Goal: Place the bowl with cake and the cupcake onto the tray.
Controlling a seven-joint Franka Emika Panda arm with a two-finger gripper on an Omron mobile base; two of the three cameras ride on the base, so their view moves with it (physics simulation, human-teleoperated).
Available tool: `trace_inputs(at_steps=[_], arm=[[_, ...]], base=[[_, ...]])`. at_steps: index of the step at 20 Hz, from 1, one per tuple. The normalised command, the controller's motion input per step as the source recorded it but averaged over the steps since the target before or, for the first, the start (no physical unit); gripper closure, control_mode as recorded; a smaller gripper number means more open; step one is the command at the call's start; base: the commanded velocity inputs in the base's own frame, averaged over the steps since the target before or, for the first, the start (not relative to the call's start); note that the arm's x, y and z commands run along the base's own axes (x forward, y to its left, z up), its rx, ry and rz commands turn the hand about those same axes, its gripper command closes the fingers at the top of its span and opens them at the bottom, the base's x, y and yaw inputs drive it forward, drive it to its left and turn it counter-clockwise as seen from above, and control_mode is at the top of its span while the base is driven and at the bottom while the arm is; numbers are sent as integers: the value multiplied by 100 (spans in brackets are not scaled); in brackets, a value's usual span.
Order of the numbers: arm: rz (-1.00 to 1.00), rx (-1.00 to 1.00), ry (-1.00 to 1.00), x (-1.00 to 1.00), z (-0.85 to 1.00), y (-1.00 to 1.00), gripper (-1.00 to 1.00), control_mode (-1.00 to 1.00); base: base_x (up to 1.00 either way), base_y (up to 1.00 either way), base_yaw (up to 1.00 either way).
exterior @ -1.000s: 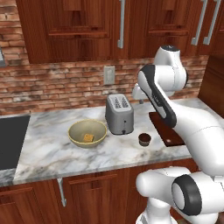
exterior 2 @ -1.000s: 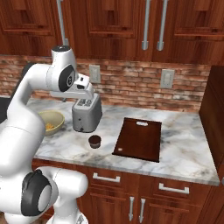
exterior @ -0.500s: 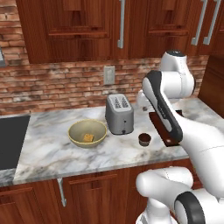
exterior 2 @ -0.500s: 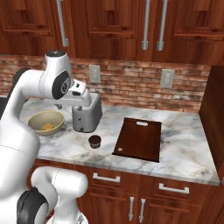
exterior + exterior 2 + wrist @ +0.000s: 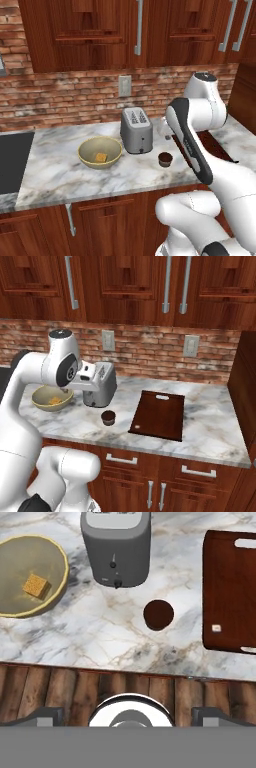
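The olive-tan bowl [image 5: 100,151] sits on the marble counter left of the toaster, with the small orange-yellow cake [image 5: 101,157] inside it. In the hand view the bowl [image 5: 30,577] and cake [image 5: 36,585] lie at the upper left. The dark brown cupcake [image 5: 158,614] stands alone on the counter between the toaster and the reddish-brown tray [image 5: 230,592]. From the right base view, the cupcake [image 5: 108,417] sits left of the tray [image 5: 159,415]. My gripper [image 5: 129,714] hangs open and empty above the counter's front edge, well short of the cupcake.
A grey toaster [image 5: 102,387] stands right behind the cupcake. A black cooktop [image 5: 12,160] is set into the counter at the far left. Wooden cabinets hang above and a brick wall with outlets closes the back. My own arm hides part of the tray in the left base view.
My arm has swung and the hand has come down in front of the toaster. The bowl, cupcake and tray have not moved.
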Motion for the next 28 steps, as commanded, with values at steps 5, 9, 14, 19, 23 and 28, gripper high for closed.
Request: trace_inputs(at_steps=[5, 9, 14, 19, 23, 28], arm=[[0, 0, 0, 0, -36, -1, -100, -100], [0, -2, 0, 0, -38, -4, -100, -100], [0, -4, 0, 1, -42, -8, -100, -100], [0, -3, 0, 0, -33, -11, -100, -100], [0, 0, 0, 8, -22, -17, -100, -100], [0, 0, 0, 25, -16, -18, -100, -100]], base=[[0, 0, 0], [0, 0, 0], [0, 0, 0], [0, 0, 0], [0, 0, 0], [0, 0, 0]])
